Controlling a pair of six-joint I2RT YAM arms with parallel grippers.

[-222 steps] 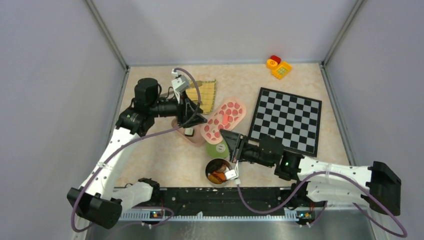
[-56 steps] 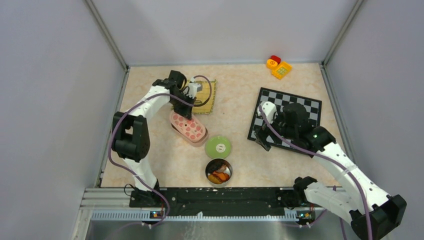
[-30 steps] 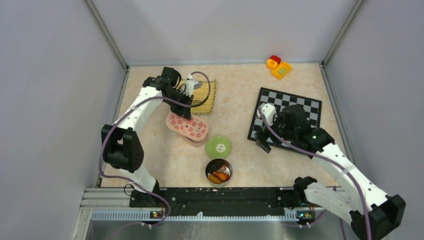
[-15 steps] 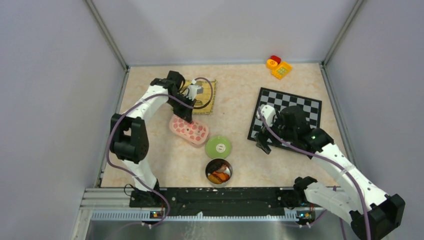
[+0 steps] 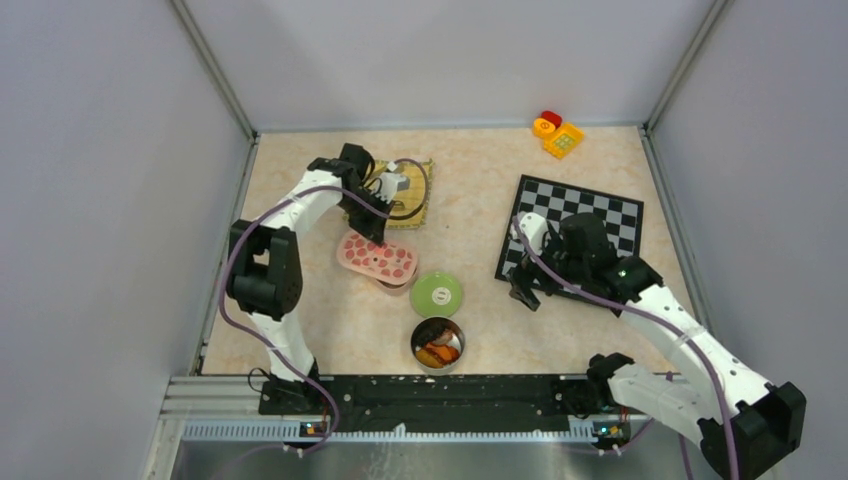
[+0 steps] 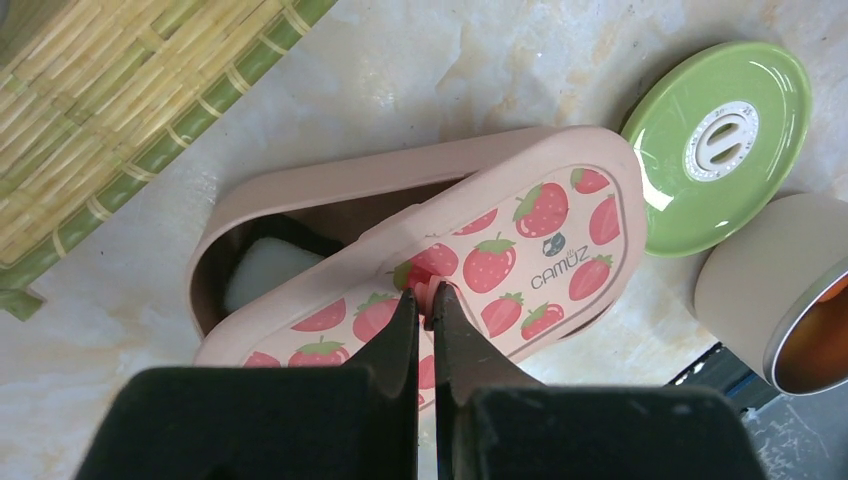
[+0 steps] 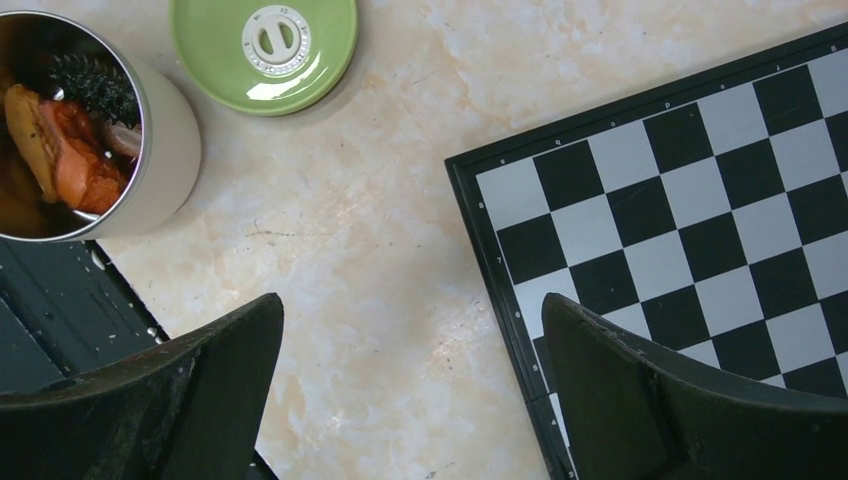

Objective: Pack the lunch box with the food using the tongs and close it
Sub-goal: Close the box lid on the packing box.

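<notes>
Pink strawberry-print lid point(image 6: 520, 250) looks like matt plastic, the green lid point(image 6: 715, 150) is properly glossy, mat point(image 6: 110, 100) is woven bamboo, counter point(image 6: 470, 80) is smooth marble-look stuff.

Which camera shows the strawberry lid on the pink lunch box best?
The left wrist view: the strawberry lid fills the frame, sitting askew on the lunch box with a gap left open, and the left end effector pinches its middle. The top external view shows it small, from above. The right wrist view misses it.

L fingers point(image 5: 378, 238) at pink lunch box lid point(image 5: 385, 262), R fingers point(image 5: 526, 297) by chessboard point(image 5: 600, 215).
</notes>
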